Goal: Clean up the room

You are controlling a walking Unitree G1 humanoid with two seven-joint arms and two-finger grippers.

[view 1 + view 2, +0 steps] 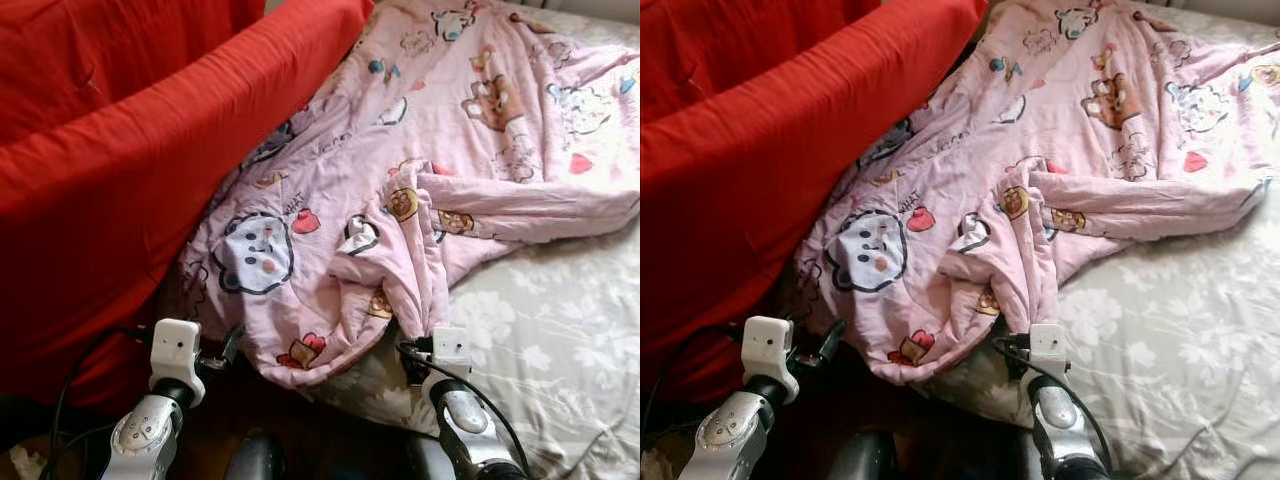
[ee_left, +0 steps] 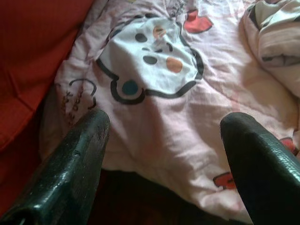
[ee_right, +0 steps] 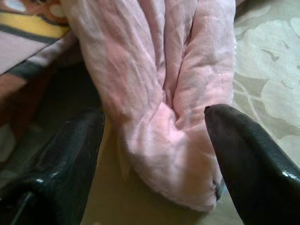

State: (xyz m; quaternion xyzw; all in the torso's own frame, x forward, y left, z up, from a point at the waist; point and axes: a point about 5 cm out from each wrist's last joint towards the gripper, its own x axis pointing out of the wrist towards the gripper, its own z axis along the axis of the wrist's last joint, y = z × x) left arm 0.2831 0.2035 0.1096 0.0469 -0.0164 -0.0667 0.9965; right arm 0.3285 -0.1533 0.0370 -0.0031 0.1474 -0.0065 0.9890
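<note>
A pink quilt [image 1: 400,190] printed with cartoon bears lies crumpled across the bed, one edge hanging over the bed's near side. My left gripper [image 2: 164,150] is open, its fingers [image 2: 70,159] spread just short of the hanging edge with the white bear face [image 2: 150,61]. At the quilt's folded corner [image 3: 168,131] on the bed sheet, my right gripper [image 3: 154,154] is open too, one finger on each side of the fold. In the head views both wrists [image 1: 175,350] [image 1: 450,350] sit low, at the quilt's near edge.
A red-covered sofa [image 1: 120,170] stands close on the left, its side against the quilt. The bed's pale floral sheet [image 1: 540,330] is bare at the right. Dark floor [image 1: 260,420] lies in the narrow gap below. Black cables [image 1: 80,370] loop by the left arm.
</note>
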